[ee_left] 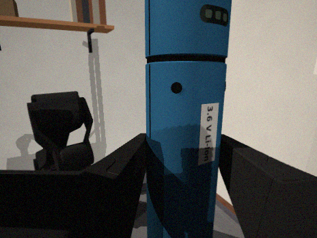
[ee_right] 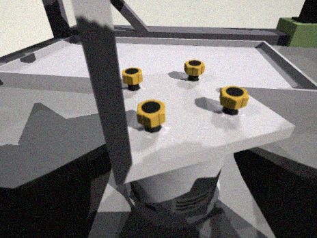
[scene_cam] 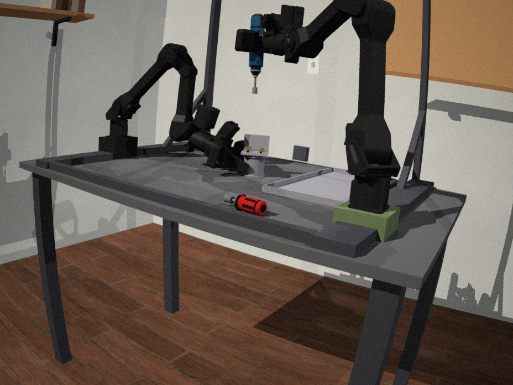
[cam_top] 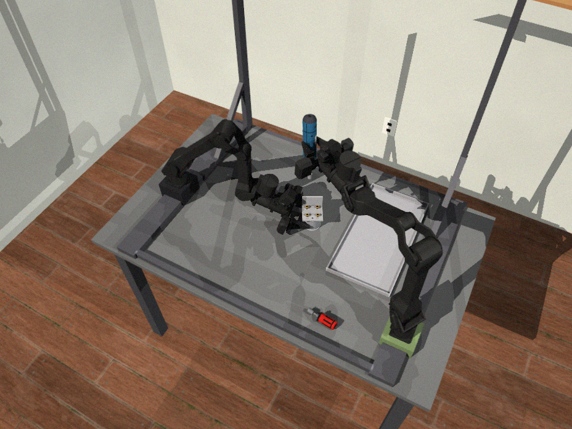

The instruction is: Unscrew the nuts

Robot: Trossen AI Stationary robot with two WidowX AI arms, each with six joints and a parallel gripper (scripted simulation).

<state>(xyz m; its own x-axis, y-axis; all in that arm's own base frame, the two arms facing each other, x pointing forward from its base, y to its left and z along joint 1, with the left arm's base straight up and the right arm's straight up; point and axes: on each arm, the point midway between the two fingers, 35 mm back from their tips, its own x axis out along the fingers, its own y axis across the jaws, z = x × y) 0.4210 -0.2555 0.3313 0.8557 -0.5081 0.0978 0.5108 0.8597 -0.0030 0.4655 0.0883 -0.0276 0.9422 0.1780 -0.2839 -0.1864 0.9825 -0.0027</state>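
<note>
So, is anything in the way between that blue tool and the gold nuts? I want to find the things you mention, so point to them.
Nothing visible stands between the blue tool (cam_top: 309, 129) (scene_cam: 256, 60) (ee_left: 184, 116) and the gold nuts (cam_top: 307, 206) (scene_cam: 261, 150) (ee_right: 151, 115) lower down. The upright plate (cam_top: 312, 200) (scene_cam: 257, 141) (ee_right: 106, 102) rises beside them, not over them.

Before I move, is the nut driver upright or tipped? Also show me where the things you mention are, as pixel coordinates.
Upright: the exterior view shows the nut driver (cam_top: 309, 129) (scene_cam: 255, 57) (ee_left: 184, 82) with its blue barrel vertical and socket (scene_cam: 255, 90) pointing down, above the table.

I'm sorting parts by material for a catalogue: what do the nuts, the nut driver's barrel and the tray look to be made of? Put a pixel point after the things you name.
Nuts (ee_right: 151, 117): perhaps brass or yellow plastic; yellow, faceted, with black centres.
Barrel (cam_top: 309, 129) (scene_cam: 255, 60) (ee_left: 186, 75): probably satin plastic; even blue, dark seam.
Tray (cam_top: 369, 249) (scene_cam: 314, 184) (ee_right: 218, 51): painted metal or plastic; smooth, pale grey.
</note>
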